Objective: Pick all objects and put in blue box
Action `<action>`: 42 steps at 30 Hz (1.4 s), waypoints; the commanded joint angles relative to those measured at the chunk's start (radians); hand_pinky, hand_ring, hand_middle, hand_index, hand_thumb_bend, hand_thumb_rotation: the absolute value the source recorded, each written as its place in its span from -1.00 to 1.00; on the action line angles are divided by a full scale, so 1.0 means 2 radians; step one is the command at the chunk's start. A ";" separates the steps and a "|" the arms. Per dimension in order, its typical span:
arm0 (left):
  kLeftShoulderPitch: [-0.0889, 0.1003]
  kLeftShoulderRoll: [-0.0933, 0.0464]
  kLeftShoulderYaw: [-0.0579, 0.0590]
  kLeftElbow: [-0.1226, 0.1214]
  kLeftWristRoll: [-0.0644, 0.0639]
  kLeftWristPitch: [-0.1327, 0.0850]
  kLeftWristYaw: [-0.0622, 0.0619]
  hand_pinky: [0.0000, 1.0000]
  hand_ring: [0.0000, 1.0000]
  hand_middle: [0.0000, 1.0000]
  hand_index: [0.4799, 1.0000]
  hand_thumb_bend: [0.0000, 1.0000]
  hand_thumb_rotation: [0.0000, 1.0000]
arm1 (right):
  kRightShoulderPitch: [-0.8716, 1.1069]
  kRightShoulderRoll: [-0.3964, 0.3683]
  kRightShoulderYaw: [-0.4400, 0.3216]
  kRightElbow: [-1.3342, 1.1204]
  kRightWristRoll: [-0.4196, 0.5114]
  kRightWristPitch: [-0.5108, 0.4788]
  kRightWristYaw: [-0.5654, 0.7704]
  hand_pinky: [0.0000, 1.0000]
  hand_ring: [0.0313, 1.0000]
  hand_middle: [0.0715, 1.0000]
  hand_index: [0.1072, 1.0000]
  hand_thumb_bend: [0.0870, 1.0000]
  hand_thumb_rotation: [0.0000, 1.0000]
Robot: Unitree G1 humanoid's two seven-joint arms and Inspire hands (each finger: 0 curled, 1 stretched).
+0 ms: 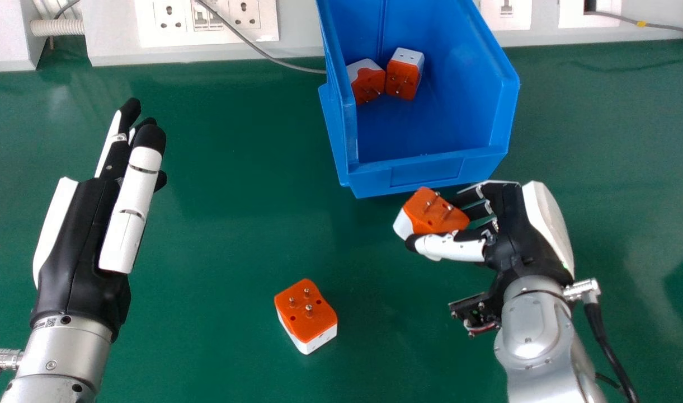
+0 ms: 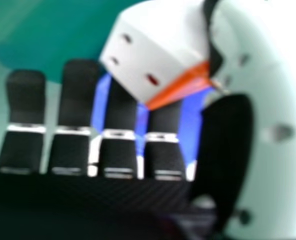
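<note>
One orange-and-white adapter [image 1: 313, 319] sits nearest on the green desk [image 1: 218, 330], pins upright, its long axis running from near right to far left. The left hand [image 1: 81, 240] has straight fingers. Farther, the right hand [image 1: 512, 226] pinches a second adapter [image 1: 425, 215] between thumb and fingers, white part leftward, orange pin face tilted up. Beyond, the blue box [image 1: 431, 170] holds two similar ones, pins facing nearward.

Silver forearms [image 1: 528, 336] with small screws, black-and-white hands [image 1: 84, 224], dark fingertips [image 1: 151, 137], a black cable [image 1: 607, 341] off one metal connector [image 1: 582, 289].
</note>
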 commanded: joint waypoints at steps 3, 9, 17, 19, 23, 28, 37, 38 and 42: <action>0.000 0.008 0.003 -0.002 0.003 -0.016 -0.001 0.85 0.95 0.96 0.97 0.07 1.00 | -0.013 0.003 -0.005 -0.026 -0.002 0.005 0.004 -0.35 -0.23 -0.07 -0.07 -0.11 -1.00; -0.001 0.010 0.004 0.004 0.001 -0.023 -0.001 0.85 0.95 0.96 0.97 0.08 1.00 | -0.026 0.006 -0.008 -0.037 -0.003 0.011 0.006 -0.34 -0.22 -0.06 -0.07 -0.11 -1.00; -0.001 0.011 0.005 0.005 0.001 -0.026 -0.001 0.85 0.95 0.95 0.97 0.08 1.00 | -0.047 0.012 -0.011 -0.041 -0.004 0.016 0.007 -0.33 -0.21 -0.04 -0.07 -0.11 -1.00; -0.001 0.011 0.005 0.006 0.001 -0.027 0.000 0.85 0.95 0.95 0.97 0.08 1.00 | -0.050 0.012 -0.013 -0.039 -0.001 0.013 0.007 -0.33 -0.21 -0.04 -0.07 -0.11 -1.00; -0.001 0.012 0.005 0.008 0.001 -0.029 0.000 0.85 0.95 0.95 0.97 0.08 1.00 | -0.052 0.012 -0.014 -0.037 0.000 0.010 0.006 -0.33 -0.21 -0.04 -0.08 -0.11 -1.00; -0.001 0.012 0.005 0.009 -0.001 -0.030 0.000 0.85 0.95 0.95 0.96 0.09 1.00 | -0.055 0.014 -0.017 -0.039 0.000 0.015 0.007 -0.33 -0.21 -0.06 -0.08 -0.11 -1.00; -0.002 0.012 0.005 0.012 0.001 -0.032 0.001 0.84 0.94 0.95 0.96 0.10 1.00 | -0.067 0.015 -0.020 -0.039 0.000 0.020 0.011 -0.34 -0.19 -0.04 -0.10 -0.11 -1.00; -0.002 0.012 0.005 0.013 0.000 -0.032 0.001 0.84 0.94 0.95 0.96 0.10 1.00 | -0.069 0.015 -0.020 -0.039 0.001 0.021 0.011 -0.34 -0.19 -0.04 -0.10 -0.11 -1.00; -0.003 0.012 0.005 0.013 0.000 -0.033 0.001 0.84 0.94 0.95 0.96 0.10 1.00 | -0.077 0.015 -0.022 -0.038 0.000 0.023 0.012 -0.34 -0.19 -0.03 -0.10 -0.11 -1.00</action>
